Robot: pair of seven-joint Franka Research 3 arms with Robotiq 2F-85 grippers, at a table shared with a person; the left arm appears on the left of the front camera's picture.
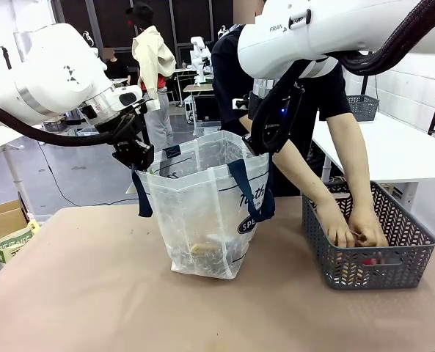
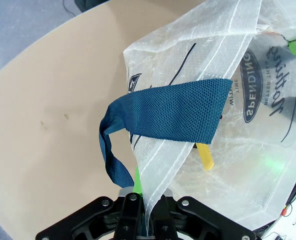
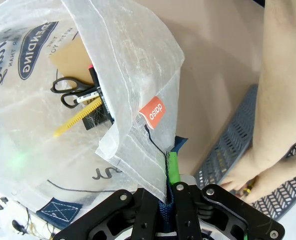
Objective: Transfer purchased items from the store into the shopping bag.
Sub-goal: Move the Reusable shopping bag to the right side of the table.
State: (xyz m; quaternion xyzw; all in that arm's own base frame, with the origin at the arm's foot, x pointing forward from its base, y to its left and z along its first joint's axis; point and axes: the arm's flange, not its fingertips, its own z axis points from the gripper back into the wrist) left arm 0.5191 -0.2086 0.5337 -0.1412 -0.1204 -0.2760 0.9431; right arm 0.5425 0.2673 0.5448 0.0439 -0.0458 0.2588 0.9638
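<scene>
At the tabletop's (image 1: pixel 78 293) left end the surface lies bare right up to its near and left edges, so there is free room on that side. Next along, the left jaws are clenched on the left rim of the shopping bag (image 1: pixel 202 213); the left wrist view shows the translucent plastic pinched between them, with a navy strap handle (image 2: pixel 172 112) drooping just above. The bag stands upright mid-table, its mouth stretched wide between the two arms. Through its wall the right wrist view shows a brown cardboard piece (image 3: pixel 73 56), black-handled scissors (image 3: pixel 70 92) and a yellow strip (image 3: pixel 75 121) already inside, so part of the transfer appears done. The right jaws are clamped on the bag's opposite rim together with the second strap. Further right, the person leans over the grey slotted basket (image 1: pixel 320 235) with both hands down inside it. A red object (image 1: pixel 371 260) lies there, so some items are probably left to move. The basket sits just beside the bag without touching it and close to the tabletop's right edge. The clearest path for an item looks like up over the basket wall and down into the held-open mouth, between the two arms.
</scene>
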